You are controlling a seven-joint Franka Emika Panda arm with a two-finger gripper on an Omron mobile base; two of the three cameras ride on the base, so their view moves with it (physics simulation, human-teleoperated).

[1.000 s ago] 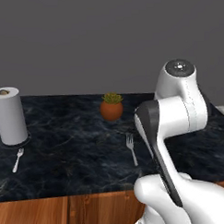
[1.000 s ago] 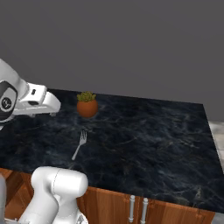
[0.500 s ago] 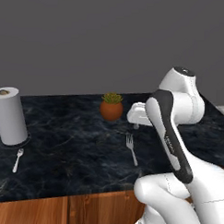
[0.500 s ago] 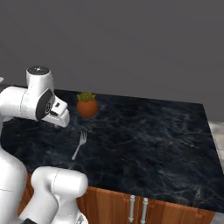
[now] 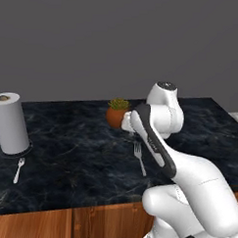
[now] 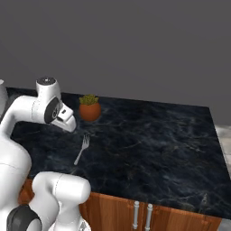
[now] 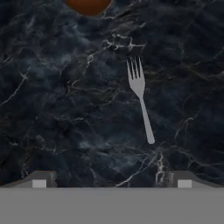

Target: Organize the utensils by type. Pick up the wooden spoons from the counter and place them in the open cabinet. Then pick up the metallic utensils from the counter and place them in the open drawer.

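Two metallic utensils lie on the black marble counter (image 5: 80,153). One silver fork (image 5: 140,158) rests just in front of my arm, tines pointing toward the back wall; it also appears as the fork (image 6: 81,148) and the fork (image 7: 141,98). A second fork (image 5: 18,169) lies at the left, near the front edge. My gripper (image 6: 68,125) hovers low over the counter, above and slightly left of the nearer fork. In the hand view the gripper (image 7: 111,181) is open, its fingertips (image 7: 43,179) wide apart with nothing between them. The wooden spoons, the open cabinet and the open drawer are out of view.
A small plant in an orange pot (image 5: 116,113) stands just behind the nearer fork, close to my hand. A white paper towel roll (image 5: 12,123) stands upright at the left, behind the second fork. Bare counter stretches to the right (image 6: 162,140).
My arm has swung forward and down from a raised pose, bringing the hand low over the counter by the pot and the nearer fork. The jaws stayed open; the forks have not moved.
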